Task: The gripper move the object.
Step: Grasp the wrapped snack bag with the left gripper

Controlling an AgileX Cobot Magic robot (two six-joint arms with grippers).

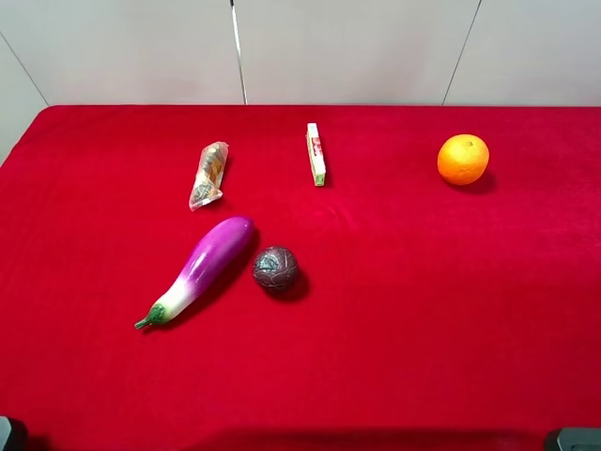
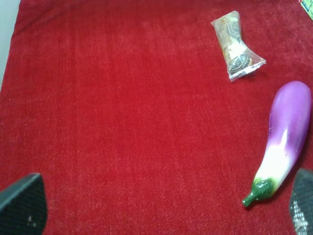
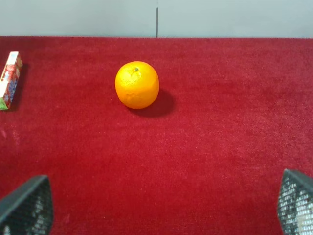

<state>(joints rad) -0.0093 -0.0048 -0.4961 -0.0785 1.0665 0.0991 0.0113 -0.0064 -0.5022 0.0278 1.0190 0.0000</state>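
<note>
Our left gripper (image 2: 161,205) hangs released over the red cloth (image 2: 122,122), its two black fingers spread wide with nothing between them. The right gripper (image 3: 161,204) is likewise spread and empty, facing the orange (image 3: 137,84), with the thin box (image 3: 10,80) off toward its left finger. The snack packet (image 2: 237,46) lies flat on the cloth well ahead of the left gripper and off to its right, apart from everything else. The eggplant (image 2: 283,142) lies nearer the gripper on that same side, its green stem end pointing back towards us, and the dark ball (image 1: 275,269) sits just beside the eggplant on the side away from the gripper. We judge the packet to be very light, a thin clear film that will crinkle and may slide between the fingers, and its tan contents look like something that could crack under a hard squeeze. The crimped ends are flat and floppy, so they are a poor hold. The better place, we think, is across the filled middle, with the fingers closing over the short width and the pinch kept gentle. The packet's long axis runs roughly away from the gripper at a slight slant, so the wrist would need a small turn to square up. The left arm is plainly the closer one, and the right gripper is far off to the packet's other side.
</note>
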